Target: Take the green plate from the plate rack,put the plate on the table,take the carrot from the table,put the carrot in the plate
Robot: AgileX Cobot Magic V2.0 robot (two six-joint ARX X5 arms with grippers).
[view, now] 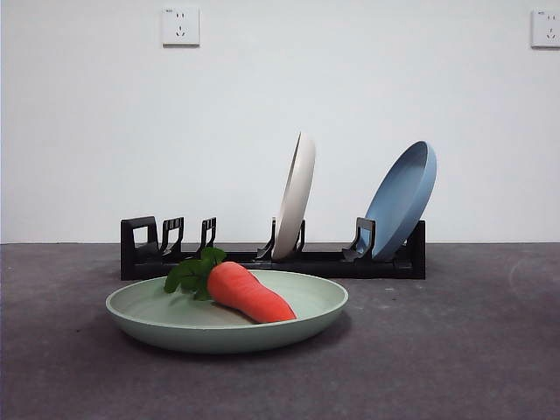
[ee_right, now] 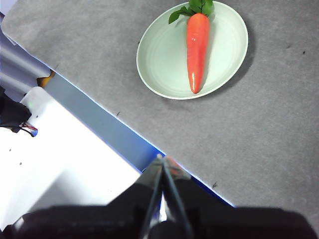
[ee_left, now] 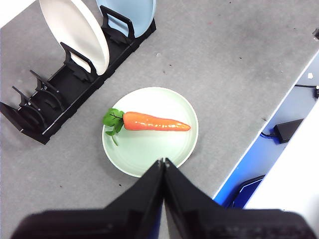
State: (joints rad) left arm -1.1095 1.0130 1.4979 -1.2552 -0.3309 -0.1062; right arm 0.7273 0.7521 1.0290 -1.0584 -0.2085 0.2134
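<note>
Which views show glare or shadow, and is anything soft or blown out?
Front view: even light, a soft shadow on the dark grey table under the pale sage green plate; everything sharp. Right wrist view: a small specular glint near the tip of the orange toy carrot; the white area off the table edge is blown out. Left wrist view: the bright corner is overexposed too.

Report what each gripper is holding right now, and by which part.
Nothing is held. The left gripper and the right gripper are both shut on nothing, up off the table. The carrot lies free in the green plate.
</note>
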